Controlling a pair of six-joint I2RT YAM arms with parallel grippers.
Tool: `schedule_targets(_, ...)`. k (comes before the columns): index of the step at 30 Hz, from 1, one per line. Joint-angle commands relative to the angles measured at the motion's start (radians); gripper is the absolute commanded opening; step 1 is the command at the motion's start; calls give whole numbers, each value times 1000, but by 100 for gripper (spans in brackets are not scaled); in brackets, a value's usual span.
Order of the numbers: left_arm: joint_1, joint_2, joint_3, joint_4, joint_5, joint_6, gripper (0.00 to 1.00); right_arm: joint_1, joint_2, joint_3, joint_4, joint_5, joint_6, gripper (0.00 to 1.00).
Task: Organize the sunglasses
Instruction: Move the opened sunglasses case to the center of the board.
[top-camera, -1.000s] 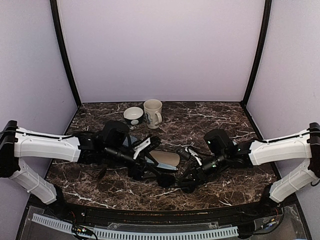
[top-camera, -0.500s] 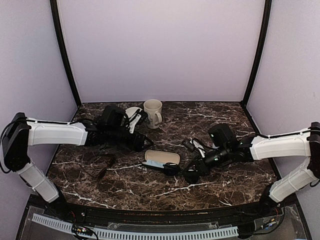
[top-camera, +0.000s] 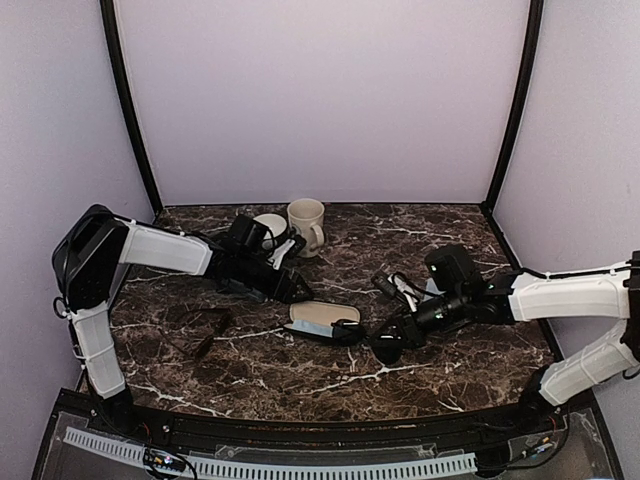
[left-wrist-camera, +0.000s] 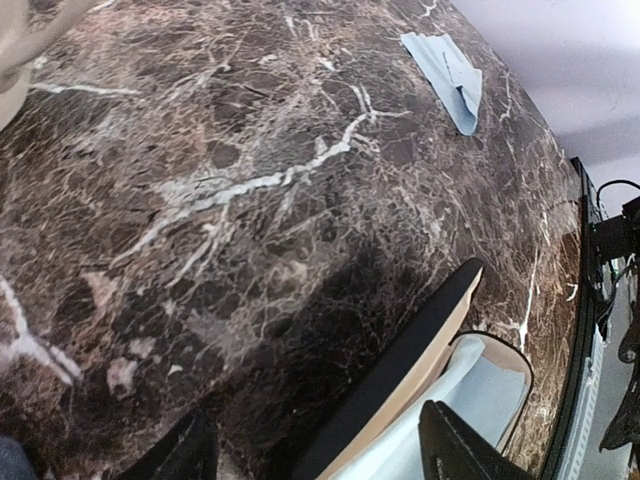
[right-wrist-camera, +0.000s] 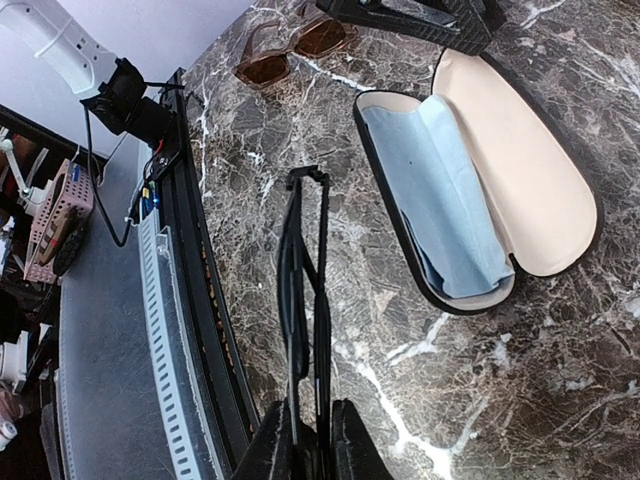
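The black sunglasses (right-wrist-camera: 305, 300) are folded, and my right gripper (right-wrist-camera: 312, 440) is shut on them, just right of the open case (top-camera: 322, 318) in the top view. The case (right-wrist-camera: 540, 190) lies flat with its cream lid up and a blue cloth (right-wrist-camera: 440, 200) inside. The brownish sunglasses (top-camera: 200, 330) lie on the marble at the left, also in the right wrist view (right-wrist-camera: 290, 50). My left gripper (top-camera: 293, 290) hovers open and empty at the case's far edge. In its wrist view the fingertips (left-wrist-camera: 460, 450) straddle the case's lid (left-wrist-camera: 400, 380).
A cream mug (top-camera: 307, 225) and a small bowl (top-camera: 265, 226) stand at the back, behind my left arm. A loose blue cloth (left-wrist-camera: 445, 70) lies on the marble near my right arm. The table's front rail (right-wrist-camera: 190, 300) runs close beside the held glasses.
My left arm has drawn back from the case toward the back left, its jaws wider. The case now lies open and uncovered. My right gripper has drifted slightly right with the black sunglasses.
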Motion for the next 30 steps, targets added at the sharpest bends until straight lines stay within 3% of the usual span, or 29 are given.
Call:
schedule_targets(1, 5, 43, 54, -34, 142, 25, 68, -9, -21, -16, 49, -1, 13, 13)
schedule_targets(14, 1, -31, -52, 24, 276, 56, 42, -11, -12, -19, 52, 8, 21, 12)
schedule_targets(30, -72, -75, -56, -53, 181, 110, 30, -10, 7, -13, 53, 10, 27, 11)
